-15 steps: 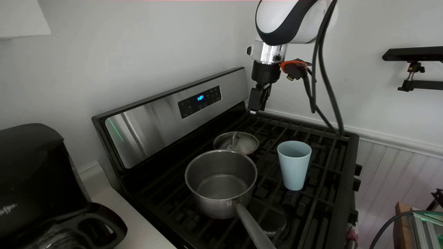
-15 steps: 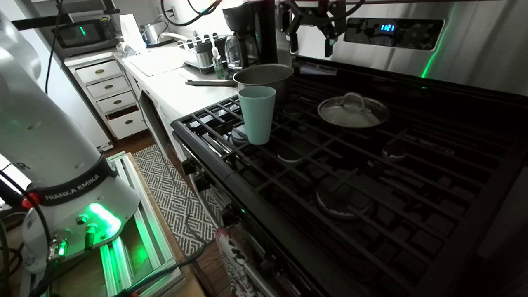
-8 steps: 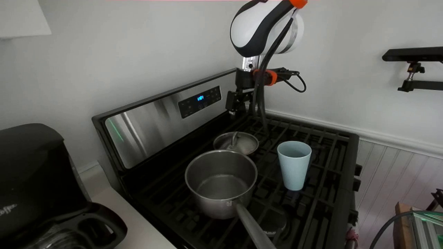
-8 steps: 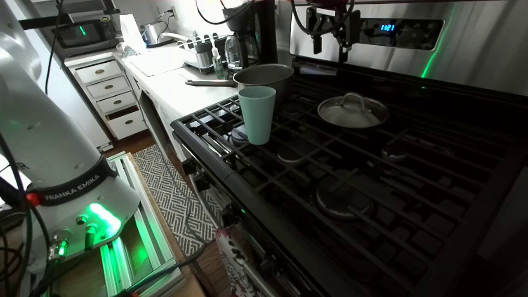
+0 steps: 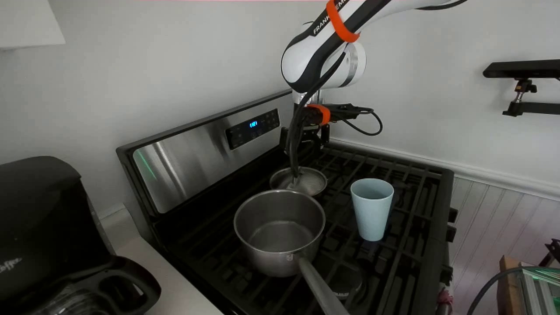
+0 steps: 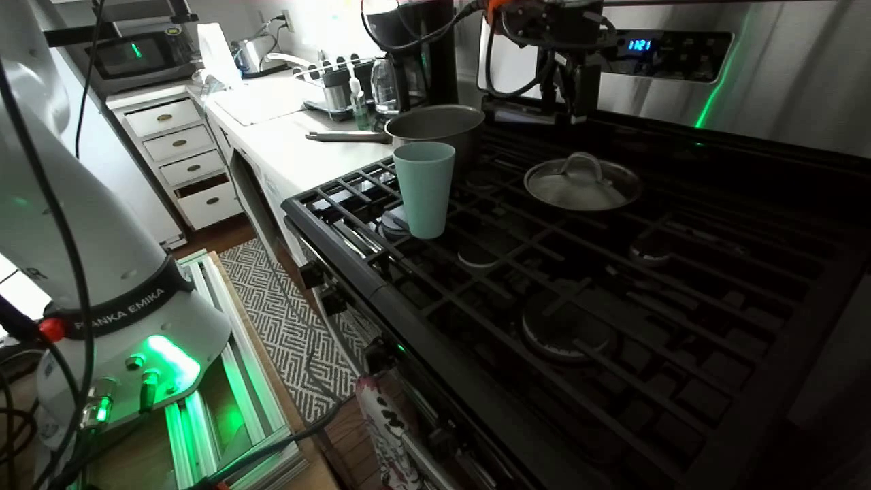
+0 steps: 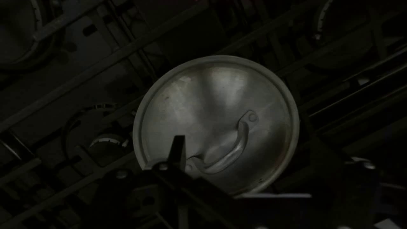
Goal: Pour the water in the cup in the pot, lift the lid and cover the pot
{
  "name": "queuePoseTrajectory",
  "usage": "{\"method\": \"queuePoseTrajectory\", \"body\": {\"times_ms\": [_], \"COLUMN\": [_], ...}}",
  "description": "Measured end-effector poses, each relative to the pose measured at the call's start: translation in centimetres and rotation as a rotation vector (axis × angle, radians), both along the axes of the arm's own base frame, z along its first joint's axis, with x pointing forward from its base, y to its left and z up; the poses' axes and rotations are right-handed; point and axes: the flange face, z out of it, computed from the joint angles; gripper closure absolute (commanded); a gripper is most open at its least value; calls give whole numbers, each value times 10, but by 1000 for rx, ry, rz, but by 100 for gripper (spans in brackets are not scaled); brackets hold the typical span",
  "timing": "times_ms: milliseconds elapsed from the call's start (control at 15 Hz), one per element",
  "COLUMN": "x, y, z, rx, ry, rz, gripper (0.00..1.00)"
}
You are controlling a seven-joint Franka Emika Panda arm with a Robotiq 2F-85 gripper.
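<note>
"Judging by its look, how will that lid [image 7: 213, 117] handle?"

"Stiff, smooth metal: fairly light, I'd guess, but slippery round the rim, and likelier to clatter than break. It lies flat on the stove [image 5: 439, 227], at one o'clock from the pot [image 5: 276, 263] in an exterior view."

"Where would you take hold?"

"By its strap handle [image 7: 234, 154], an arch fixed at both ends. In the wrist view it runs from between two and three o'clock down to seven. I'd close across that line at mid-span, so the lid comes up level."

"And the claw [image 5: 305, 145]?"

"Spread, its fingers [image 7: 178, 151] apart and holding nothing. It hangs above the stove with the lid near it, toward six o'clock in both exterior views."

"What about the cup [image 5: 372, 214]?"

"Upright on the stove, between two and three o'clock from the pot in an exterior view. Probably thin plastic, apt to give under a hard squeeze. I can't tell whether water is in it, nor whether the pot's bottom is wet or bare."

"Anything else hard to make out?"

"The wrist view is very dark; most of the claw melts into shadow, and it cuts off the lid's edge between six and eight o'clock. In an exterior view a cable [image 5: 293, 146] crosses the handle; in an exterior view the cup [image 6: 424, 197] hides much of the pot."
</note>
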Motion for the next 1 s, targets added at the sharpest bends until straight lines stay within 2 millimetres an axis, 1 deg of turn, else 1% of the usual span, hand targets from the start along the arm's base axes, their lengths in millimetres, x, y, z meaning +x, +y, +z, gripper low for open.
{"method": "queuePoseTrajectory", "body": {"times_ms": [200, 400, 600, 800, 867, 1000], "x": [4, 8, 12, 16, 18, 22], "y": [-10, -14, -14, -16, -16, -17], "z": [-17, -31, -41, -47, -48, -50], "rx": [16, 26, 31, 31, 32, 37], "ry": [15, 32, 38, 23, 17, 11], "rz": [-66, -119, -157, -191, -200, -212], "gripper": [0, 0, 0, 0, 3, 12]}}
